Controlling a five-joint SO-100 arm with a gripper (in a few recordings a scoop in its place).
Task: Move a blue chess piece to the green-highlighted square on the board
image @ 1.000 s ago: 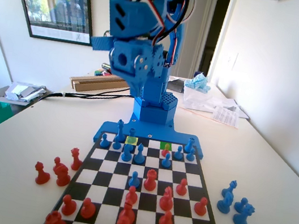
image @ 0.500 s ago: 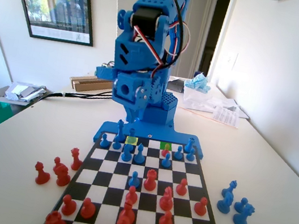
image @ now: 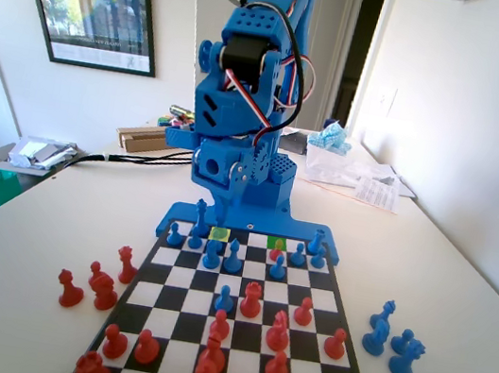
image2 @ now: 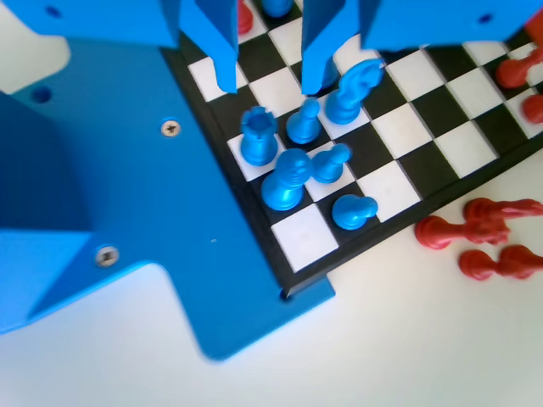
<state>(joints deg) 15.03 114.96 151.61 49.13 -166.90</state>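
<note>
The two jaws hang apart with nothing between them; the gripper (image2: pixel 270 72) hovers over a white square near the back rank in the wrist view. Just at 5 o'clock from the right jaw stands a blue knight (image2: pixel 355 89), and a slim blue piece (image2: pixel 304 121) sits below the gap. At 6 o'clock is a blue rook (image2: pixel 258 136) with a notched crown, then a taller rounded piece (image2: pixel 286 178).

The blue chess piece (image2: pixel 353 211), a glossy moulded rook with a notched crown on a flared base, stands on a white square on the back rank of the board (image2: pixel 424 110).

In the fixed view the green-highlighted square (image: pixel 276 244) lies on the far row at about 1 o'clock from the board's centre, partly hidden by a red piece (image: pixel 276 251). Off the board's edge, red pieces (image2: pixel 484 246) lie blurred together and hard to tell apart.
</note>
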